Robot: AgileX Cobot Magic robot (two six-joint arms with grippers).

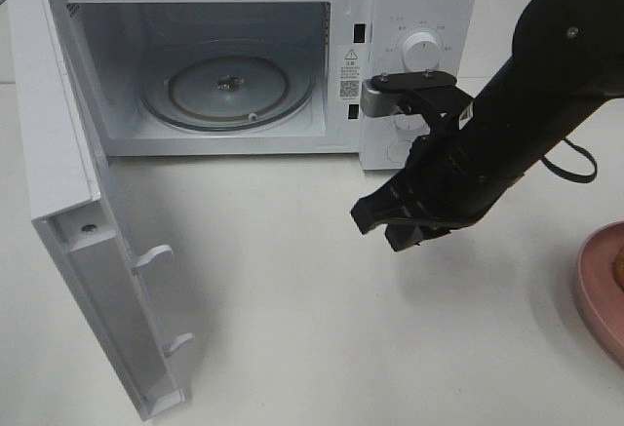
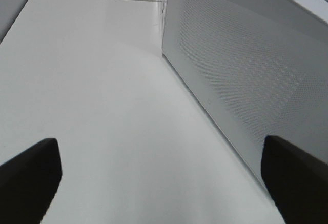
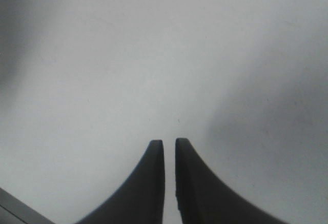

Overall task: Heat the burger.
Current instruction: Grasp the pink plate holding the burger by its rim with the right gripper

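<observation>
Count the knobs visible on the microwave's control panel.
2: the upper knob is fully visible; the lower knob sits below it, mostly hidden behind the arm.

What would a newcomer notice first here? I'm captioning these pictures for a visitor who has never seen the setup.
First the white microwave at the back of the table, its door swung wide toward the left front and its glass turntable bare. Next the black right gripper, hovering empty in front of the dial panel with its fingers nearly together. A pink plate peeks in at the right edge.
</observation>
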